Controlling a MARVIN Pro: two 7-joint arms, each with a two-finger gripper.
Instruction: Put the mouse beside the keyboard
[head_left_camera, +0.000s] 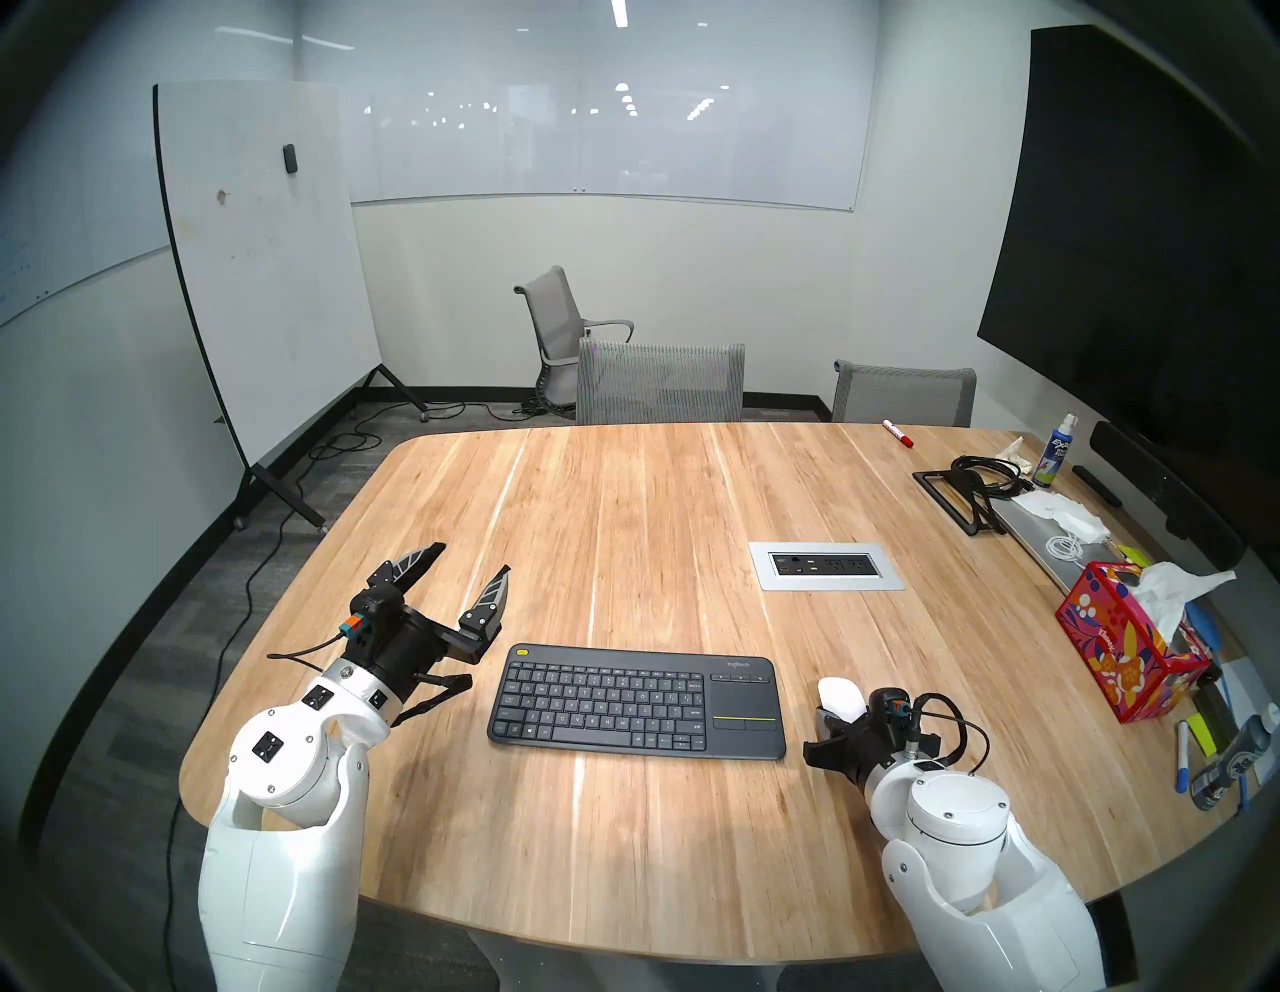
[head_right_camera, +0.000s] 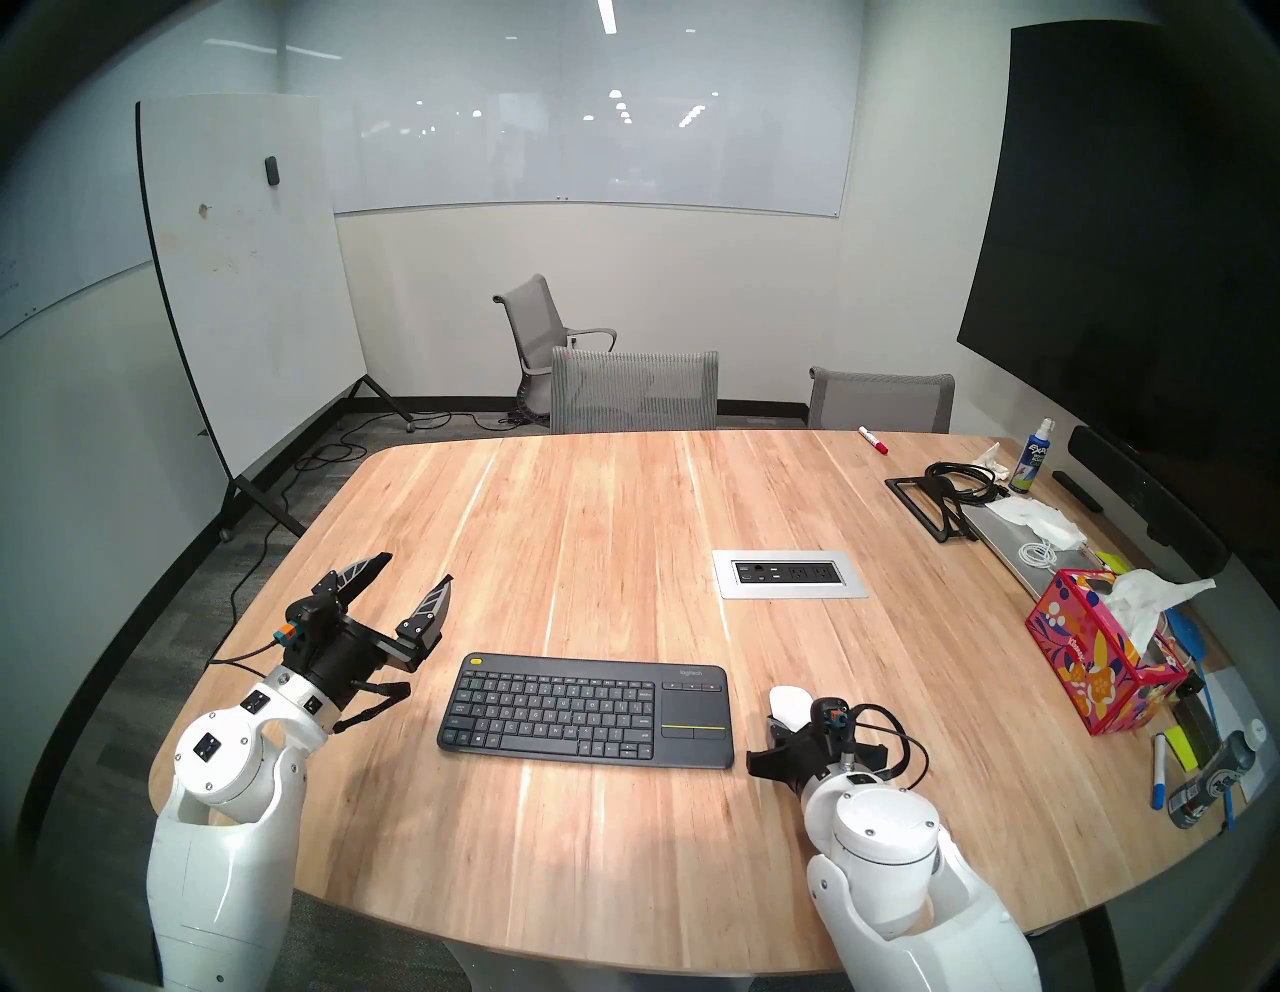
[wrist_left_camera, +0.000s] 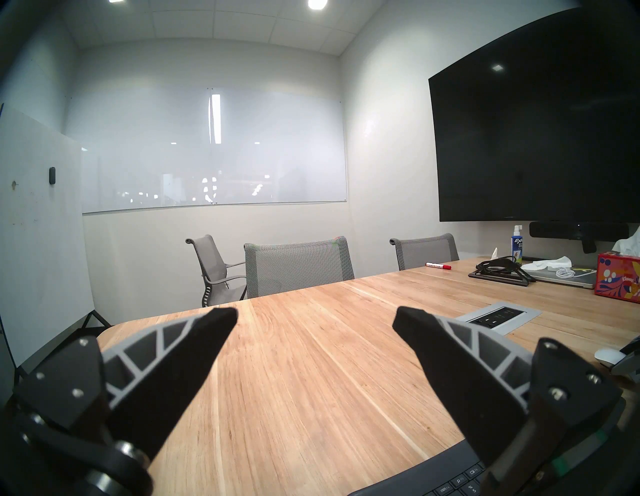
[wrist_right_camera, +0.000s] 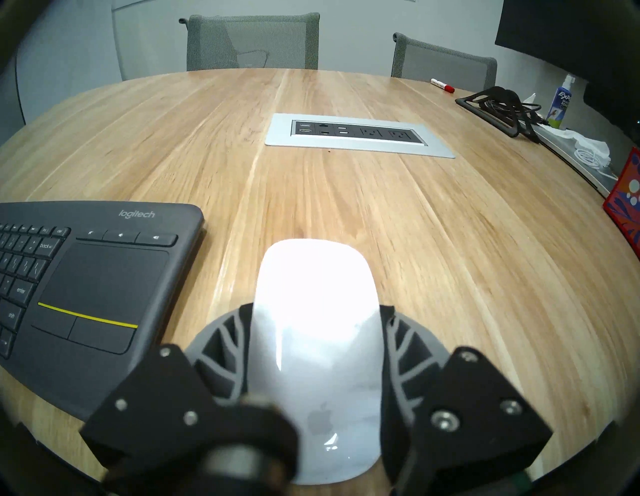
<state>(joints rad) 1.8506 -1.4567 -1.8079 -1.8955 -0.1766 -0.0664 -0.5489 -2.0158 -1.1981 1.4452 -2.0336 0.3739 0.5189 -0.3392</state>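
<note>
The left arm (head_left_camera: 291, 755) reaches forward at the near left, its wrist angled toward the far right. The left gripper (head_left_camera: 465, 562) hangs with fingers spread wide and nothing between them. The right arm (head_left_camera: 949, 824) extends from the near right, wrist low. The right gripper (wrist_right_camera: 317, 311) has its fingers (wrist_right_camera: 221, 343) pressed against both sides of the mouse (wrist_right_camera: 317, 332).
</note>
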